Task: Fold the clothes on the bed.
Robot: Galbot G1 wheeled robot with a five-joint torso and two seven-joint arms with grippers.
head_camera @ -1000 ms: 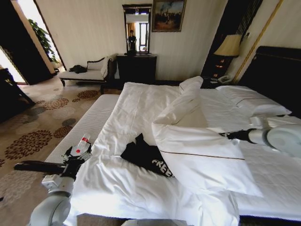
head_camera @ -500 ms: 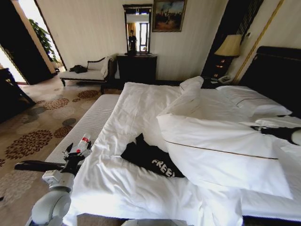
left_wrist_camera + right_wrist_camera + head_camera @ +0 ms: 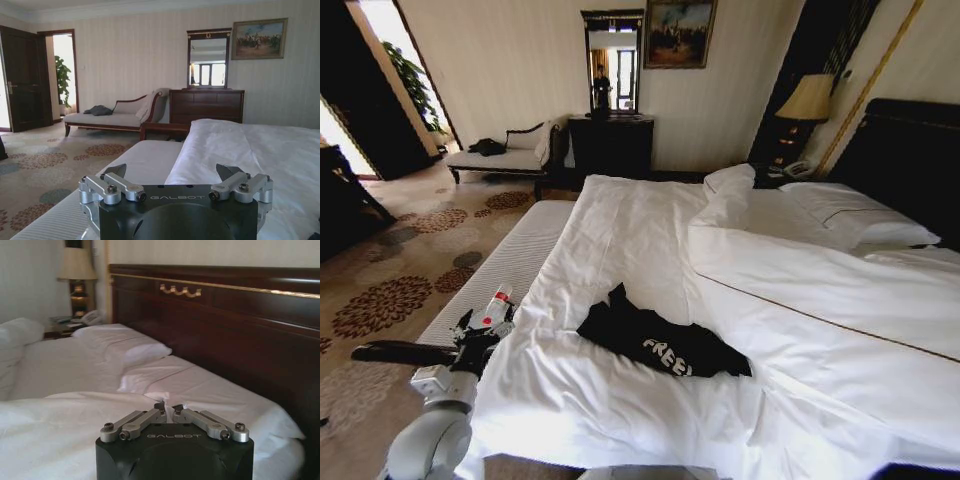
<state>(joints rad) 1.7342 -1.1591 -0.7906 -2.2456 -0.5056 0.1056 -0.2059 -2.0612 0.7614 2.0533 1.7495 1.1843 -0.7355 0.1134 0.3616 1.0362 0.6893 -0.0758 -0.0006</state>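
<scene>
So the left gripper [image 3: 485, 322] hangs off the bed's [image 3: 620, 215] left edge, fingers [image 3: 116, 171] spread wide with nothing between them. The black T-shirt [image 3: 660, 338] lies crumpled on the sheet well to the right of those fingers. Right gripper [image 3: 168, 411] is pinched onto what looks like a fold of the white duvet [image 3: 75, 425], near the headboard [image 3: 225, 325].

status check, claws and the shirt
Left claw open, off the bed's left edge. Right claw shut on duvet. Black T-shirt crumpled, unfolded, fully uncovered.
</scene>
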